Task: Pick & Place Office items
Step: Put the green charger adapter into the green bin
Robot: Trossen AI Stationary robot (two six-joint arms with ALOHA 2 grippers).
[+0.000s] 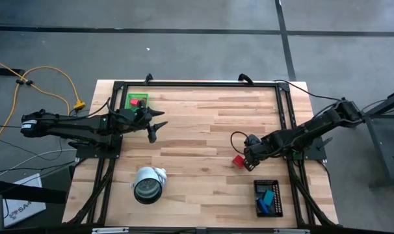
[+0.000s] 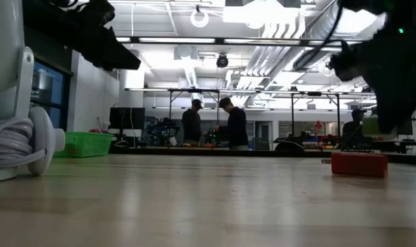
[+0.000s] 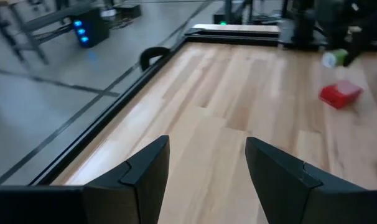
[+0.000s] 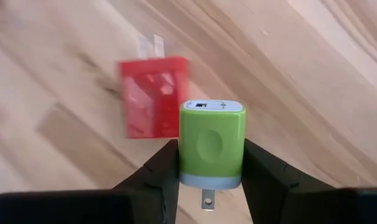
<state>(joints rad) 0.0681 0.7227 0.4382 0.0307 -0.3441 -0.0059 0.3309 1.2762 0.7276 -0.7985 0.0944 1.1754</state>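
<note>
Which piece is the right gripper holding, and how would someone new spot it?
Start at the black tray in the table's near right corner, then go up to the right gripper above it. Clamped between its fingers is a green charger with a pale blue base and metal prongs. The red charger beside it lies loose on the wood.

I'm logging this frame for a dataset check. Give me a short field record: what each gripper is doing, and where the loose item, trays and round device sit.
right gripper: shut on the green charger, just above the table
red charger: lying on the wood beside the green charger, not held
left gripper: open, empty, above bare wood near the green tray
black tray: near the table's right front corner, blue and teal pieces inside
white-and-grey round device with a cord: on the table's left front part
background: people standing far behind the table
</note>
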